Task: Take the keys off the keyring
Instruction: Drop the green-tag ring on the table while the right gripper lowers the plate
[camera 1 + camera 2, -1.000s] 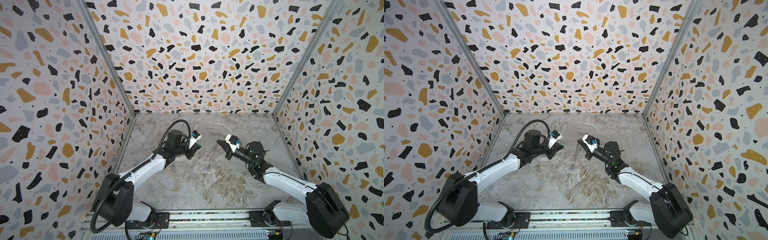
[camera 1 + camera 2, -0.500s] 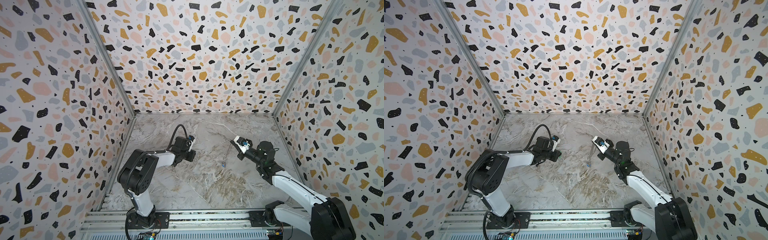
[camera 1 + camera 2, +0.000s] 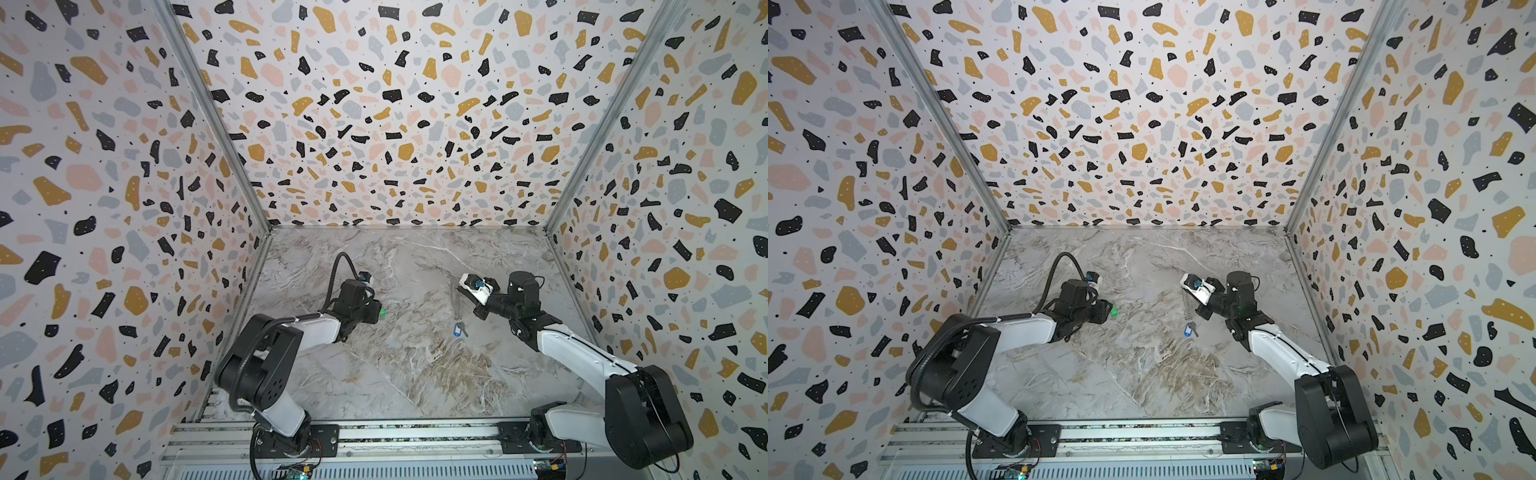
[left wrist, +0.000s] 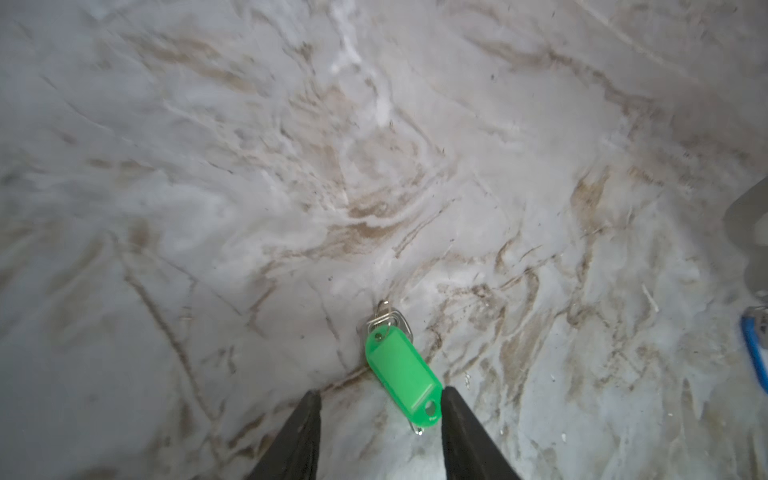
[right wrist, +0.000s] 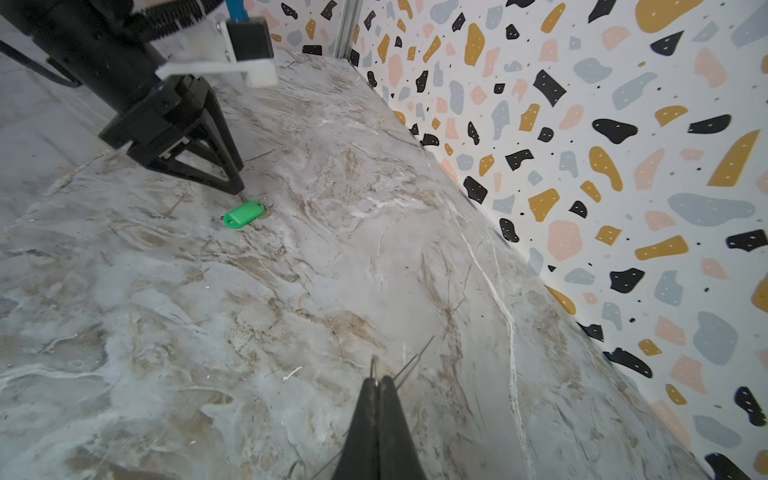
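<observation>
Release of the green key (image 4: 401,374) is seemingly finishing, it lying on the table (image 4: 166,166) between the left gripper's (image 4: 381,390) parted jaws, while the right gripper (image 5: 379,384), clenched on the keyring (image 5: 415,358), is dangling the blue key (image 3: 458,330) at its six o'clock, likely calling for a left-side pinch next.

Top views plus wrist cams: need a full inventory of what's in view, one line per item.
table: 1, grey-beige marble pattern, floor of the cell
walls: 3, terrazzo print, left, back and right
rail: 1, aluminium, front edge, carries both arm bases
keyring: 1, thin silver wire, right of middle
blue key tag: 1, bright blue, at the keyring's lower end; hanging or resting, cannot tell
green key tag: 1, bright green, flat on the table, left of middle
metal ring: 1, silver, on the green key tag's end
left gripper: 1, black, open, fingers either side of the green key tag
right gripper: 1, black, shut on the keyring
</observation>
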Robot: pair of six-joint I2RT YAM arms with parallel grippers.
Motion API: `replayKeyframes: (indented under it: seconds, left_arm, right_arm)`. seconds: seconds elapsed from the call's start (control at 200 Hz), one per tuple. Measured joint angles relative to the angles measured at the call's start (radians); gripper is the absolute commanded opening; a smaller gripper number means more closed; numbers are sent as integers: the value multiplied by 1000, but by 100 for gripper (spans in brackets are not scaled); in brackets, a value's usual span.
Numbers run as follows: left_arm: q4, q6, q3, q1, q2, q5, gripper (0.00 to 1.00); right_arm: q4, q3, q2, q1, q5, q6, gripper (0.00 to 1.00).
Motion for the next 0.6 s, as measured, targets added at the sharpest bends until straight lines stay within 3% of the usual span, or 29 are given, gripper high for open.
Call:
replayKeyframes:
  seconds: [0.275,0.601]
  left_arm:
    - [14,65,-2,0,-197,-99,58]
    - [-16,149,44,0,-220,-106,59]
  right_arm:
    - [50,76,173,154,-8,22,0]
    - [87,195,371,284,15,93,0]
